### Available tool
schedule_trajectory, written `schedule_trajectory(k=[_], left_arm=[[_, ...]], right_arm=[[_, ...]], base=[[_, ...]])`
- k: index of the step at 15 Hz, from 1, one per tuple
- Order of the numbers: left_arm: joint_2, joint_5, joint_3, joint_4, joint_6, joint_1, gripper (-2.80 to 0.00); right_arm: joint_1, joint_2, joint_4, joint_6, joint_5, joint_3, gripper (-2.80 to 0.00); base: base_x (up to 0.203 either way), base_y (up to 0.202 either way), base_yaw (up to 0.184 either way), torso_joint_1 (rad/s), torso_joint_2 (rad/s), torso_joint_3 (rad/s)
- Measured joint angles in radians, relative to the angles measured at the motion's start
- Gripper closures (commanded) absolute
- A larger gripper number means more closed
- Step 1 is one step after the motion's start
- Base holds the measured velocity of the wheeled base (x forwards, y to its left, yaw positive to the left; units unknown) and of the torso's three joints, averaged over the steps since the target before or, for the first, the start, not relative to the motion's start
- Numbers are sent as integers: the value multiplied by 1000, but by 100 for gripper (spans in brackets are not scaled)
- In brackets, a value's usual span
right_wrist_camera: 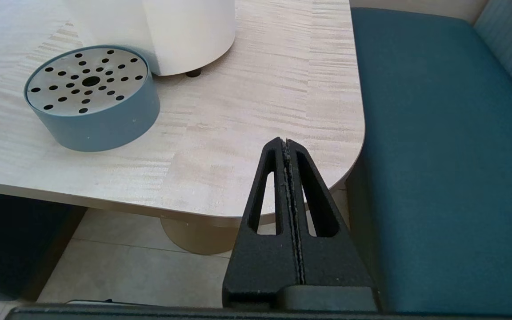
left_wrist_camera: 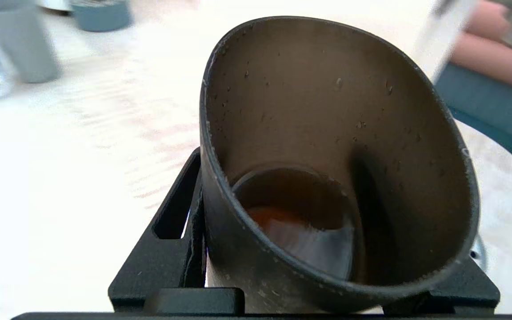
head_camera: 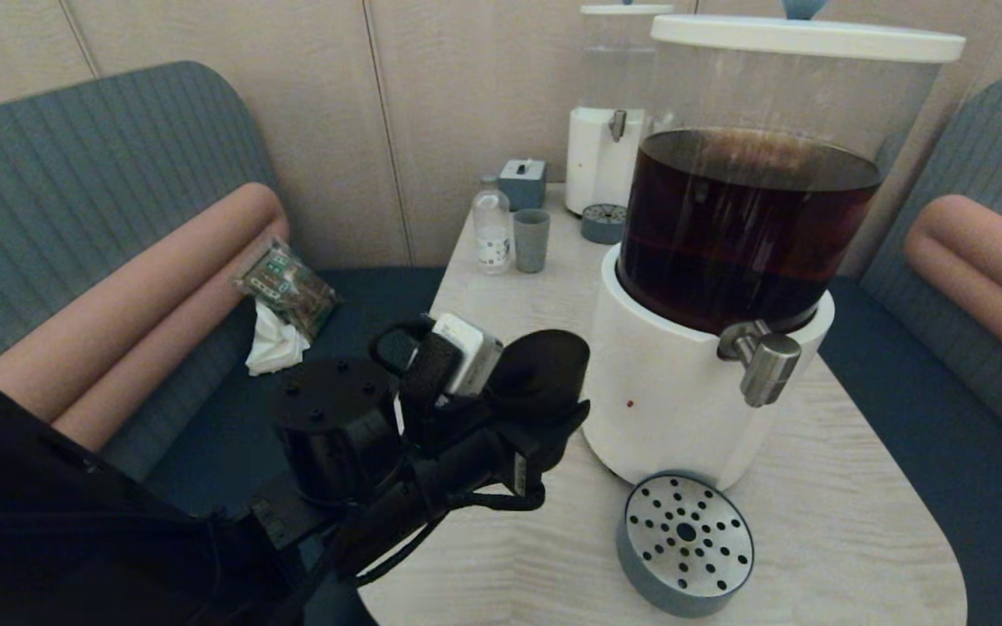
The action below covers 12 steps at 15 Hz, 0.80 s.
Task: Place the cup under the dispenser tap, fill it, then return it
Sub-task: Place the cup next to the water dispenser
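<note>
The left end effector [head_camera: 544, 409] holds the cup [head_camera: 540, 369] clamped between its fingers [left_wrist_camera: 167, 240], over the table [head_camera: 814, 522] just to the left of the large dispenser's white base [head_camera: 666, 400]. In the left wrist view the cup [left_wrist_camera: 327, 178] is tipped toward the camera, its inner wall speckled with droplets and a shallow pool of dark brown liquid [left_wrist_camera: 300, 222] lying at the bottom. The black fingers grip it low on both sides.

The dispenser tap [head_camera: 762, 361] juts from the front of the white base, well to the right of the cup — the cup is not beneath it. Below the tap, on the table, sits a round grey-blue drip tray [head_camera: 685, 543] with a perforated metal top; nothing stands on it. The tank above holds dark brown liquid [head_camera: 744, 235] to a little over half its height.

The right end effector [right_wrist_camera: 288, 146] is pressed fully together with nothing between its fingers, hanging past the near right corner of the table, above the floor and beside the blue seat [right_wrist_camera: 438, 155]. Its wrist view shows the drip tray [right_wrist_camera: 91, 98] just in front of the white base [right_wrist_camera: 171, 31].

Further back on the table stand a grey-blue cup [head_camera: 531, 241], a small clear bottle [head_camera: 492, 228] touching or just beside it, and a smaller dispenser [head_camera: 614, 130] of clear liquid with its own tray [head_camera: 603, 223].
</note>
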Motion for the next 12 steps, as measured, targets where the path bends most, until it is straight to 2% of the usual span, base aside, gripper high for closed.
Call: schedule_trajectory(k=[7,12], left_arm=[[-51,-6,11,1,-9,102,0],[-65,-36,4,4,-11,160,0]], right_arm=[[0,0,0,0,0,0,0],[0,0,0,0,0,0,0]], base=[[0,0,0,0,0,0],[0,0,0,0,0,0]])
